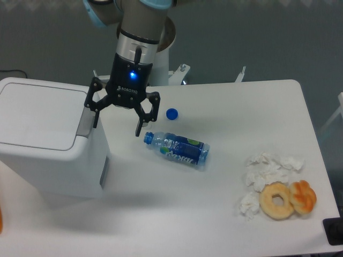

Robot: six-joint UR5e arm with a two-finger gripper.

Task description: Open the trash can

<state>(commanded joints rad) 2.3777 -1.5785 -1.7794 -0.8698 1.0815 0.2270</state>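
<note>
The trash can is a large white boxy bin at the left of the table, its flat lid down. A grey push tab sits on the lid's right edge. My gripper hangs open just right of the bin, above the table. Its left finger is close to the grey tab; I cannot tell whether it touches. Its right finger points down near the bottle's neck. The gripper holds nothing.
A blue-labelled plastic bottle lies on its side mid-table, with its blue cap loose behind it. Crumpled white tissues, a doughnut and a pastry lie at the front right. The table is white.
</note>
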